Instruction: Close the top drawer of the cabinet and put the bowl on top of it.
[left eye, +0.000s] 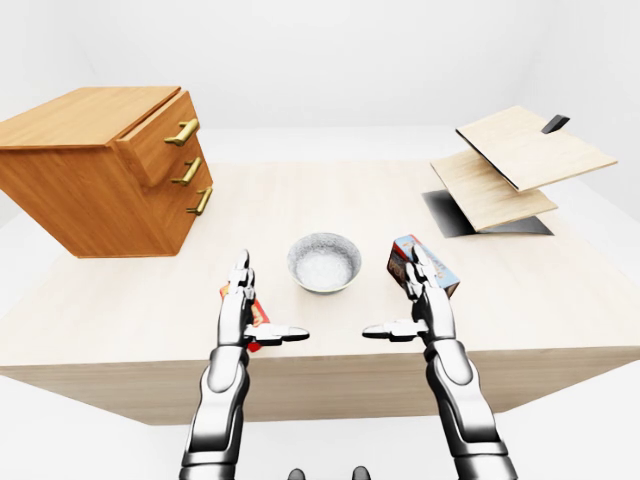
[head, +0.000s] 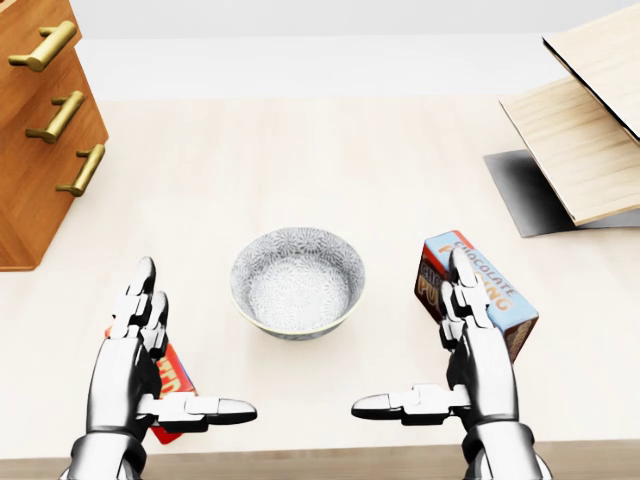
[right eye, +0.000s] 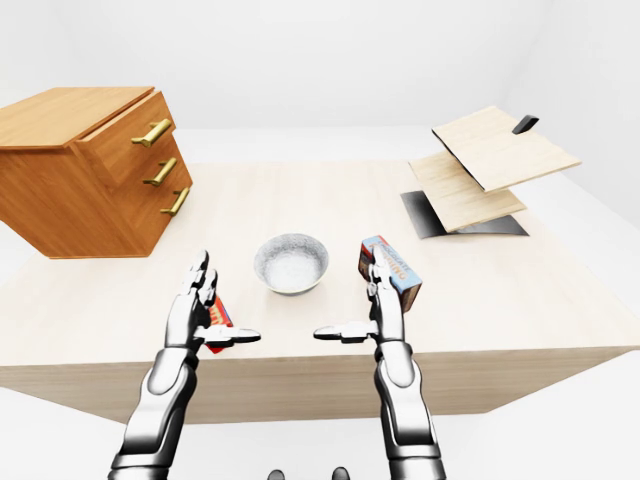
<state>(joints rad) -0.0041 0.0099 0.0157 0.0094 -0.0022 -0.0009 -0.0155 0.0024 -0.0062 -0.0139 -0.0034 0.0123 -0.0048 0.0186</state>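
Partly hidden: red box behind left hand, label unreadable.

A wooden cabinet sat at the table's far left corner, its top drawer slightly pulled out. A bowl stood near the near edge, between two open metal hands: left hand, right hand.

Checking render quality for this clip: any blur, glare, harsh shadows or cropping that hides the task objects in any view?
All three views are sharp, evenly lit, without glare. Left-eye view: cabinet fully in frame, its shadow soft. Head view: the cabinet is cropped at the left edge, the bowl clear and centred; left hand and right hand partly cover two boxes. Right-eye view: nearly the same as the left-eye view.
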